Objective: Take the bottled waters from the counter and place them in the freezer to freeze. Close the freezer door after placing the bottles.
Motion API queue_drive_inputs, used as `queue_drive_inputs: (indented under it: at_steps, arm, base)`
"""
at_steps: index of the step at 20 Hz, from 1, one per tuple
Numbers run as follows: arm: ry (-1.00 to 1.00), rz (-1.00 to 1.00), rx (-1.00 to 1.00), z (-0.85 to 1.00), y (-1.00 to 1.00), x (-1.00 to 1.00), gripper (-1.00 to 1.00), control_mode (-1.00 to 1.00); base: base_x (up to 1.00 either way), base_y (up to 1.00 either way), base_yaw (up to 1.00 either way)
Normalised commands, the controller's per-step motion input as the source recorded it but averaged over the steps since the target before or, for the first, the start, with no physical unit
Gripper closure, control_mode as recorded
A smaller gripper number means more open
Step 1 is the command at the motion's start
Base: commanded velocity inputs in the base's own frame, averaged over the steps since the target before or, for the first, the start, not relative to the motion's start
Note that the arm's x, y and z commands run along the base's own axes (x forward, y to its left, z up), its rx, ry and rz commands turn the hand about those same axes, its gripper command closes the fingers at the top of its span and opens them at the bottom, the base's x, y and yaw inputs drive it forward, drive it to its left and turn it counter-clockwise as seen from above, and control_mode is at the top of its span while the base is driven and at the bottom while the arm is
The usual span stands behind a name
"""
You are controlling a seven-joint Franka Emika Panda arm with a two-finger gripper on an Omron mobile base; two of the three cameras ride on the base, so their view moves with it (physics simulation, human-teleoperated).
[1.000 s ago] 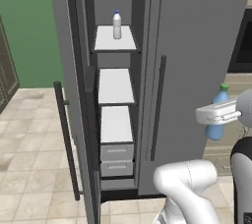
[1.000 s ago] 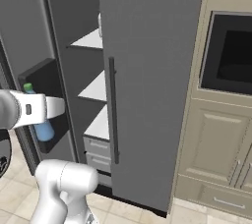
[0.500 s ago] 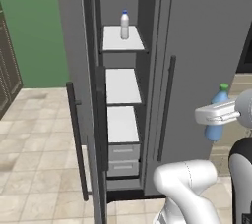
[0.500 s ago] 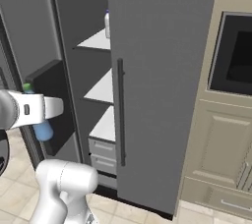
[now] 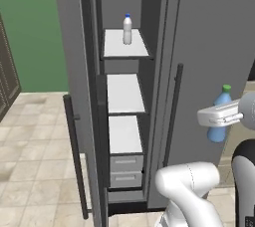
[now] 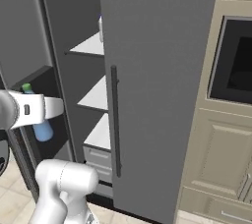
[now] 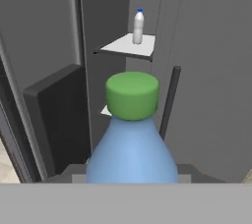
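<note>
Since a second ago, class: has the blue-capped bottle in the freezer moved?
No. The blue-capped bottle stands at the same middle spot on the top shelf; the camera shifted, not the bottle.

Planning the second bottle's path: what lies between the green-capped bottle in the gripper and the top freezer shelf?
In the hand view, only open air separates the green-capped bottle from the top shelf, where the blue-capped bottle stands.

Arm: I see it rise from the base and bend at the elbow, forearm level.
Gripper [image 5: 217, 117]: I read the jaws as clamped on the green-capped bottle [image 5: 219, 116], held upright.
Hand: I see it held at mid height.
</note>
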Motion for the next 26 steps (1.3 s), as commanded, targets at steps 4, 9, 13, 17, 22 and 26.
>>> queue_drive_inputs:
  at_steps: [4,9,13,17,22,26]
  arm:
    - [0.00,0.00,0.00,0.00,0.00,0.00,1.00,1.00]
    - [0.00,0.00,0.00,0.00,0.00,0.00,1.00,1.00]
    - [0.00,0.00,0.00,0.00,0.00,0.00,1.00,1.00]
    - [0.00,0.00,0.00,0.00,0.00,0.00,1.00,1.00]
    - [0.00,0.00,0.00,0.00,0.00,0.00,1.00,1.00]
    - [0.00,0.00,0.00,0.00,0.00,0.00,1.00,1.00]
  base:
    - [0.45,0.11,0.00]
    - [0.41,0.13,0.00]
    - [0.41,0.12,0.00]
    - [0.40,0.11,0.00]
    - [0.38,0.11,0.00]
    - [0.34,0.12,0.00]
